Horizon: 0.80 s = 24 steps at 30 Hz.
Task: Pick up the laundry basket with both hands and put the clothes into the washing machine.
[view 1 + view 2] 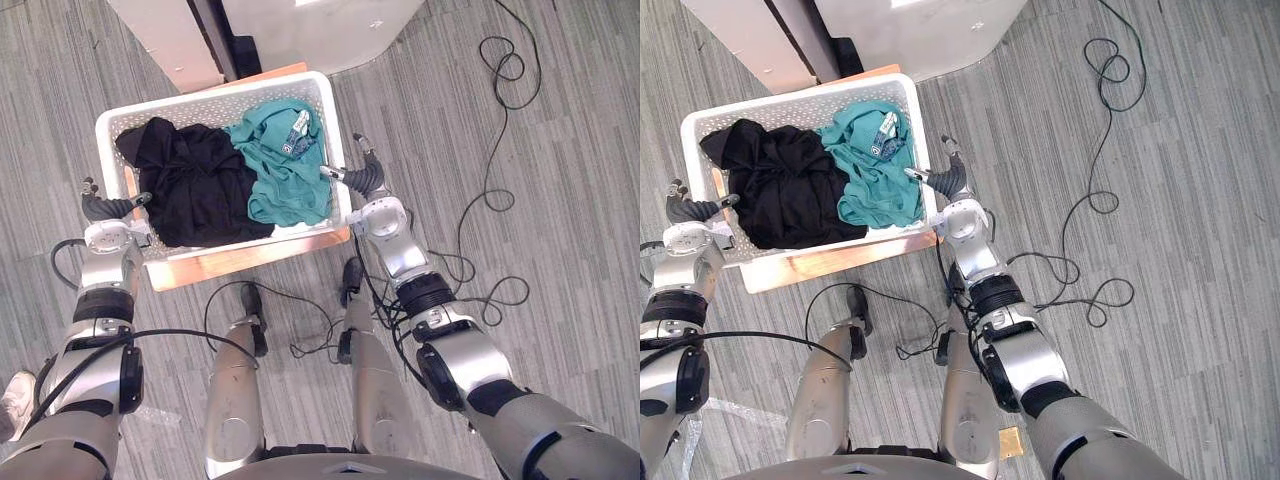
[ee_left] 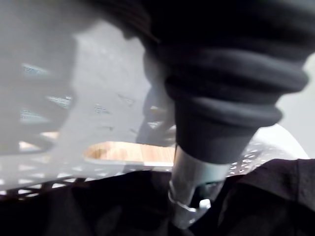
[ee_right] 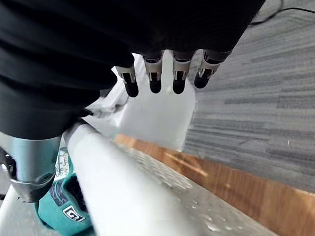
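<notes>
The laundry basket sits on a wooden surface raised above the floor, with black clothes at its left end and teal clothes at its right. The right hand straddles the right rim, thumb inside and fingers outside, not yet closed. The left hand is at the left rim; whether it grips I cannot tell.

Lifting now could, I judge, let the smooth rim slip from the unclamped right hand, tilting the basket and spilling the clothes.

The right wrist view shows those fingers apparently clear of the outer wall, which the eye views hide. The left wrist view shows a thumb down among the black clothes.
</notes>
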{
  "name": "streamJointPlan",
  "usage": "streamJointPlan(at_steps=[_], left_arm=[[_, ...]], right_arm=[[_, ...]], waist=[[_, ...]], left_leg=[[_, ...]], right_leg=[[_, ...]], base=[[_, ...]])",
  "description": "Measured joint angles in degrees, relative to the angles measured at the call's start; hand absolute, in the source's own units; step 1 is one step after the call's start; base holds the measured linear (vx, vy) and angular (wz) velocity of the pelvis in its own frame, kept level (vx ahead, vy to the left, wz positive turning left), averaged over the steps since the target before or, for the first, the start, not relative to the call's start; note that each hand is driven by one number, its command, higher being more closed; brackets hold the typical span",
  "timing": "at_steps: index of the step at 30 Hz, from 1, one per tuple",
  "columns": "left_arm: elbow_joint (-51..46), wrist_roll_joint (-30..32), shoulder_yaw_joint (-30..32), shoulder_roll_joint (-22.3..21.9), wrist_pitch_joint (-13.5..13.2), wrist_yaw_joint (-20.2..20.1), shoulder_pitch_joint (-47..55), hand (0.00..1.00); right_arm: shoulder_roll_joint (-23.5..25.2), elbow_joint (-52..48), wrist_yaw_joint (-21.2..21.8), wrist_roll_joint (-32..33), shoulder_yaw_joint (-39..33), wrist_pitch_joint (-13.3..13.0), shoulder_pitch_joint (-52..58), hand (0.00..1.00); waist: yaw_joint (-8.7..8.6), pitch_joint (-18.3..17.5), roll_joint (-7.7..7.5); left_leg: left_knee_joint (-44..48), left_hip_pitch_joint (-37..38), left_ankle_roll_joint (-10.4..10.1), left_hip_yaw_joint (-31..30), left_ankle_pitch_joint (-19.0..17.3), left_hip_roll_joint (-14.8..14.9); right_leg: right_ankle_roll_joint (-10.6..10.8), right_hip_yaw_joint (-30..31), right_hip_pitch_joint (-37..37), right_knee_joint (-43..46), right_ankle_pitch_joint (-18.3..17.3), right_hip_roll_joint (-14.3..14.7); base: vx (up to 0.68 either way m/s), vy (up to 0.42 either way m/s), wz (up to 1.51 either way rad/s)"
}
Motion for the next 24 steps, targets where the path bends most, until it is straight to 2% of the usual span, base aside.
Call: streamJointPlan(at_steps=[5,15,16,17,18,24], left_arm=[[0.00,0.99,-0.05,-0.22,0.00,-0.12,-0.76,0.00],[0.18,1.02,-0.55,-0.49,0.05,-0.59,-1.78,0.00],[0.21,1.23,-0.64,-0.52,0.28,-0.79,-1.83,0.00],[0.25,1.72,-0.67,-0.51,0.54,-0.89,-1.86,0.00],[0.59,2.33,-1.02,-0.51,0.69,-0.93,-2.22,1.00],[2.37,4.70,-2.74,-0.52,1.71,-1.33,-4.05,1.00]], right_arm=[[0.41,1.03,2.39,-5.25,3.09,0.27,-1.43,0.00],[0.59,4.28,3.06,-5.77,2.49,1.54,-3.10,0.00],[0.78,5.03,3.05,-6.42,2.30,1.53,-3.54,1.00],[0.93,5.55,3.05,-7.09,2.23,1.53,-3.90,1.00],[1.04,5.89,3.07,-7.85,1.99,1.98,-4.34,1.00],[1.13,7.93,3.14,-10.08,1.05,2.20,-5.58,1.00]], waist=[[-0.01,0.00,0.00],[-0.06,-0.66,-1.15],[-0.24,-0.66,-1.15],[-0.44,-0.68,-1.18],[-0.65,-0.71,-1.21],[-0.69,-0.85,-1.46]], left_leg=[[0.81,-0.77,0.13,-0.44,-0.09,0.03],[1.10,-1.22,0.36,-1.01,-0.04,-0.29],[1.01,-1.21,0.41,-1.12,0.05,-0.41],[0.90,-1.21,0.44,-1.21,0.14,-0.51],[0.69,-1.21,0.47,-1.33,0.33,-0.70],[0.58,-1.24,0.70,-1.28,0.61,-1.10]], right_leg=[[0.50,-0.16,-0.07,0.00,-0.38,-0.01],[1.21,-0.48,-0.21,0.46,-0.63,-0.36],[1.25,-0.62,-0.21,0.56,-0.67,-0.47],[1.27,-0.74,-0.21,0.61,-0.68,-0.56],[1.31,-0.96,-0.22,0.66,-0.73,-0.74],[1.61,-1.11,-0.43,1.05,-1.06,-1.21]], base=[[-0.01,-0.039,0.04],[-0.01,-0.035,0.03],[0.00,-0.039,0.07],[0.00,-0.033,0.09],[0.00,-0.027,0.08],[-0.01,-0.034,0.03]])
